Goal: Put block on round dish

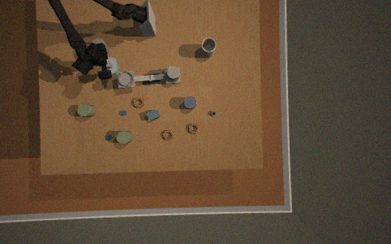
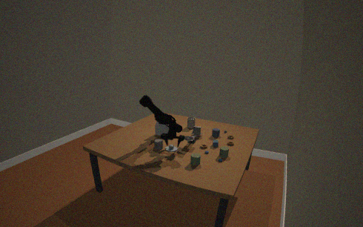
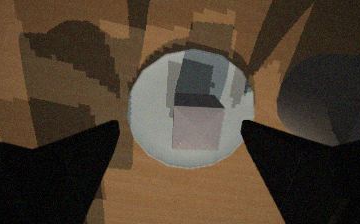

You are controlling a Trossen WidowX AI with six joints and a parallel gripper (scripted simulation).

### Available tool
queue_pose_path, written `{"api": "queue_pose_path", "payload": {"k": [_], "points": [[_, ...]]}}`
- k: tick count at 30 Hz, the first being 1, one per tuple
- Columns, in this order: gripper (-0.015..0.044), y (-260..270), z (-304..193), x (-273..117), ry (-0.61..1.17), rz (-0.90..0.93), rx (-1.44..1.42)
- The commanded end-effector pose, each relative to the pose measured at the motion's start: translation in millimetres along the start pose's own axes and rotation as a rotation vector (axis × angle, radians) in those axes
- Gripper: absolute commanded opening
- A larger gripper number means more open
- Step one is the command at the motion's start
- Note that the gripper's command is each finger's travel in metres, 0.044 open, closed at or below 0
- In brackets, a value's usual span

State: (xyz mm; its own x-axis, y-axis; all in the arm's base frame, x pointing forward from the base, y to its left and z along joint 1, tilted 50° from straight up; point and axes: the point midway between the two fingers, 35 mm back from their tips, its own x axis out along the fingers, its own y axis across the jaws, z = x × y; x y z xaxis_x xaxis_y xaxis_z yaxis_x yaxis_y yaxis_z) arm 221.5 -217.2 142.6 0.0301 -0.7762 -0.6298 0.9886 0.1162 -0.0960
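Observation:
The block (image 3: 198,127) (image 2: 171,147), pale pinkish grey, rests on the round dish (image 3: 148,120) (image 1: 113,64). My gripper (image 3: 181,126) (image 2: 172,144) is open, with its fingers apart on either side of the block and low over the dish; neither finger touches the block in the wrist view. One grey cup (image 3: 326,100) (image 2: 158,144) (image 1: 98,41) stands on the table beside the dish, with a gap between them. The other cup (image 1: 173,72) (image 2: 197,130) stands on the right end of the balance (image 1: 143,78); the left end (image 1: 125,79) has no cup.
An open grey container (image 1: 208,45) (image 2: 191,123) stands beyond the balance. A pale box (image 1: 148,24) is by the arm base. Green cylinders (image 1: 86,110) (image 1: 124,137), a blue cylinder (image 1: 190,102), a blue block (image 1: 152,115), small blue pieces and orange-brown rings lie on the balance's other side.

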Motion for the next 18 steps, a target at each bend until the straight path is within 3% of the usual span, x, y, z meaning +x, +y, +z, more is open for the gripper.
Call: {"api": "queue_pose_path", "payload": {"k": [1,7,13,18], "points": [[0.044,3,2,-11,-0.006,0.004,-0.002],[0.044,-6,1,-49,0.017,-0.018,0.041],[0.044,-6,1,-52,0.018,-0.018,0.042],[0.044,-4,0,-92,0.022,-0.012,0.033]]}}
